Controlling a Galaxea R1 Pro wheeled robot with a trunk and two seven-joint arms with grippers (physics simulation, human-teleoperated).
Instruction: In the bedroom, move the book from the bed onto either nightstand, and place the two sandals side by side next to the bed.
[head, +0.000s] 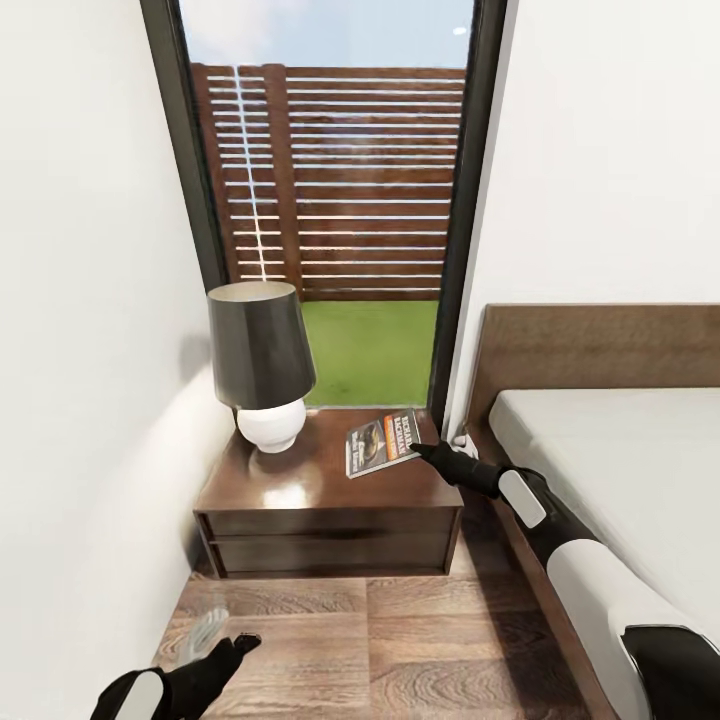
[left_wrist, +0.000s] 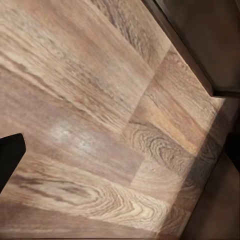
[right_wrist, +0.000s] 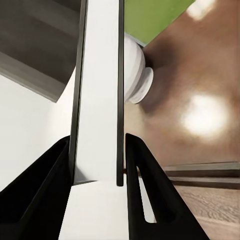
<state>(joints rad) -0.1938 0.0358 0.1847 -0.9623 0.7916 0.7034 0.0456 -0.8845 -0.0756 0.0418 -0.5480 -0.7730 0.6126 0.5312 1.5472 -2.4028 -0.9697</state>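
Observation:
The book (head: 382, 443), dark-covered with an orange picture, is held in the air above the right part of the dark wooden nightstand (head: 300, 490) top. My right gripper (head: 420, 450) is at its right edge, shut on it. In the right wrist view the book's white page edge (right_wrist: 97, 100) stands between the two black fingers (right_wrist: 50, 175), above the glossy top. The bed (head: 620, 470) with its pale mattress runs along the right. My left gripper (head: 245, 643) hangs open and empty low over the plank floor (left_wrist: 100, 100). The sandals are out of view.
A lamp (head: 260, 350) with a dark shade and white base takes up the nightstand's left half. A tall dark-framed window (head: 330, 200) is behind it, and a white wall (head: 80, 350) stands close on the left. Wood floor (head: 400, 640) lies between nightstand and bed frame.

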